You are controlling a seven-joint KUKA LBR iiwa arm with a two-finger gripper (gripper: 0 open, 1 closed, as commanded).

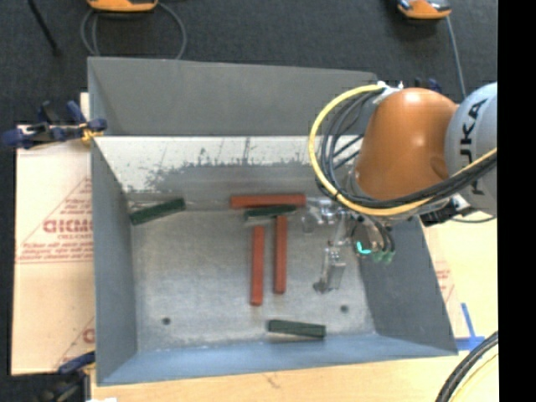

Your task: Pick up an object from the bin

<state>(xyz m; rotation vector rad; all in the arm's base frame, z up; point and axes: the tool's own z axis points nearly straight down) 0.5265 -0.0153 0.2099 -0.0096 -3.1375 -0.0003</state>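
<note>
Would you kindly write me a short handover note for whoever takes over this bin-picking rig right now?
Gripper: over bare floor in the right part of the bin, just right of the pair of red sticks. Open or shut cannot be told, and nothing is seen in it.
Things: long red stick and short red stick lie side by side mid-bin. Crosswise red stick is at the back, with a dark green stick against it. Green stick is back left, front green stick near the front wall.
Done: nothing picked yet.
Left: grasp one thing and lift it out.
</note>
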